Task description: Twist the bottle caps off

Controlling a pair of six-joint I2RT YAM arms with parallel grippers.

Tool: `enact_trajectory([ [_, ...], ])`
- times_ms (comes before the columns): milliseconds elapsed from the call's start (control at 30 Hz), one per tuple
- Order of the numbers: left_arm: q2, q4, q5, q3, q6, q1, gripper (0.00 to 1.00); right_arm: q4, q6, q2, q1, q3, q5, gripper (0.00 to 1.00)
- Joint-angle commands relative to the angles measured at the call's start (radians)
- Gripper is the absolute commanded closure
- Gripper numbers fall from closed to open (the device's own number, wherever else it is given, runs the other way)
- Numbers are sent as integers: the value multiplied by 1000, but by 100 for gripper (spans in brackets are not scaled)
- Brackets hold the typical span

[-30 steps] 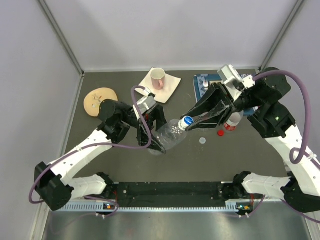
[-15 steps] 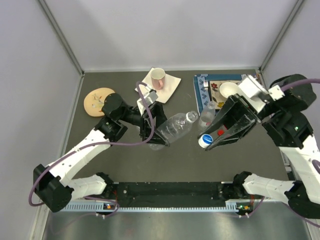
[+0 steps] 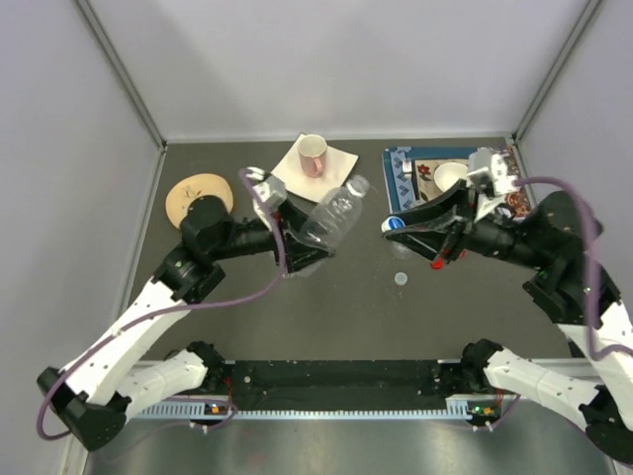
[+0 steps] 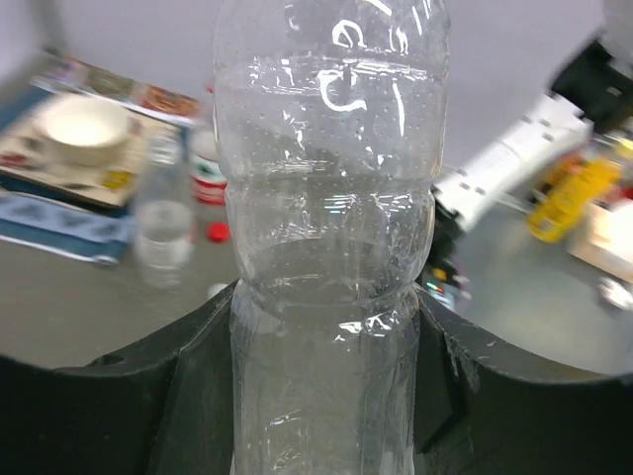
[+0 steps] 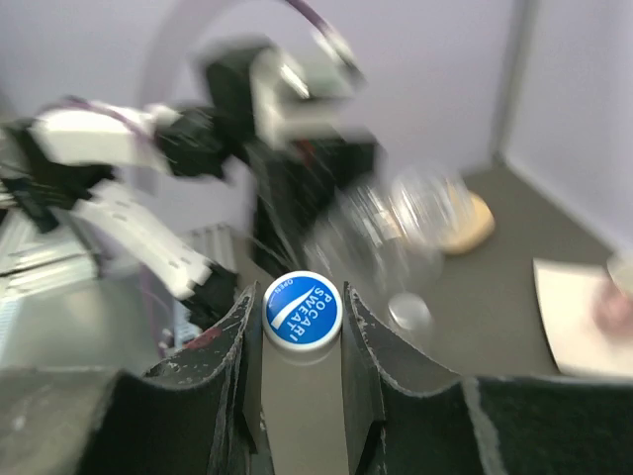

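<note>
Blue cap [image 5: 303,311] off, pinched in my right gripper [image 5: 300,302]; left gripper [image 4: 321,396] clamps the uncapped bottle [image 4: 331,198]. Next, I set both down.

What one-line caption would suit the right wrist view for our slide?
Right claw shut on a blue cap, with the clear bottle blurred behind.

We see a blue cap [image 5: 303,313] with white lettering in the black right claw [image 5: 300,302], a clear bottle [image 4: 331,247], a red cap [image 3: 436,263] and a whitish cap [image 3: 401,279] on the dark grey bench [image 3: 346,317], a pink-lined mug [image 3: 313,153], and a blue patterned mat [image 3: 394,158].
</note>
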Motion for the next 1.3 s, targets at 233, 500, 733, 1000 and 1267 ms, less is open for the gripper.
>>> enact_trajectory([
  [233, -300, 1, -632, -87, 157, 3, 39, -38, 53, -100, 51, -460, 553, 100],
  [500, -414, -6, -716, -131, 176, 3, 39, 72, 174, 72, 134, -664, 768, 100],
  [733, -480, -26, -730, -159, 179, 3, 38, 120, 225, 294, 151, -653, 834, 100],
  [1000, -516, -51, -729, -171, 180, 3, 38, 167, 263, 486, 158, -625, 856, 100],
  [1267, -513, -39, -716, -184, 170, 3, 38, 216, 283, 612, 157, -590, 957, 100],
])
